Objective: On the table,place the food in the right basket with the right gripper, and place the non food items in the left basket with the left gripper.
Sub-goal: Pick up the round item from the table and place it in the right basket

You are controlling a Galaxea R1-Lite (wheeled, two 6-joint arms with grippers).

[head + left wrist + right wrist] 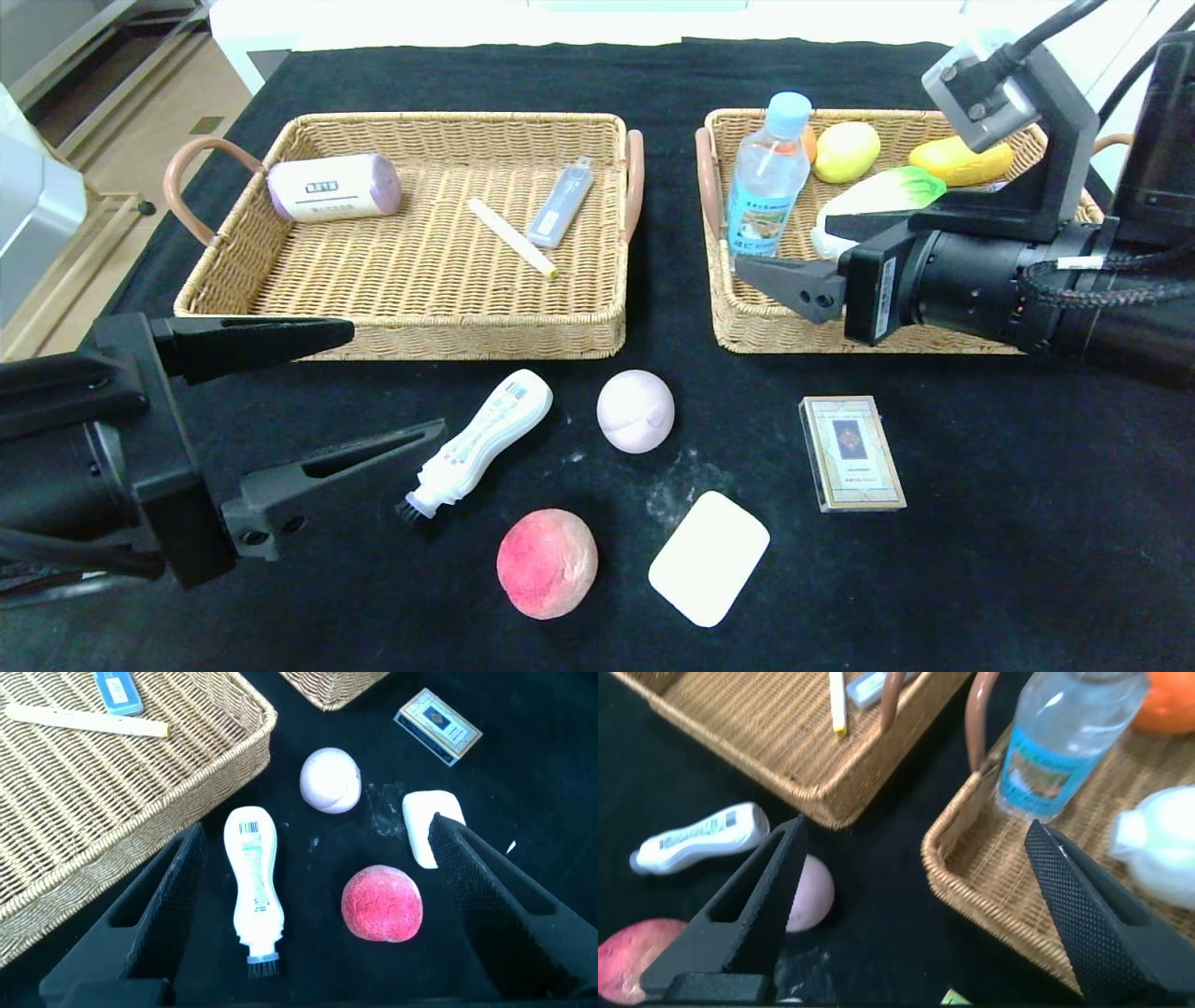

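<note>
On the black table, a white bottle with a brush tip (478, 441), a pink bun (636, 411), a red peach (547, 563), a white pad (709, 557) and a gold-edged card box (850, 453) lie in front of the two baskets. The water bottle (767, 177) stands upright in the right basket (775, 331). My left gripper (399, 377) hovers open near the brush bottle (254, 882) and peach (381, 903), holding nothing. Over the right basket's front left corner (990, 887), my right gripper (782, 245) is open and empty, close to the water bottle (1060, 747).
The left basket (401, 345) holds a purple-white roll (334, 187), a pale stick (512, 237) and a grey-blue slim pack (560, 202). To the right of the water bottle lie a lemon (846, 151), a yellow fruit (962, 161) and a cabbage (887, 191).
</note>
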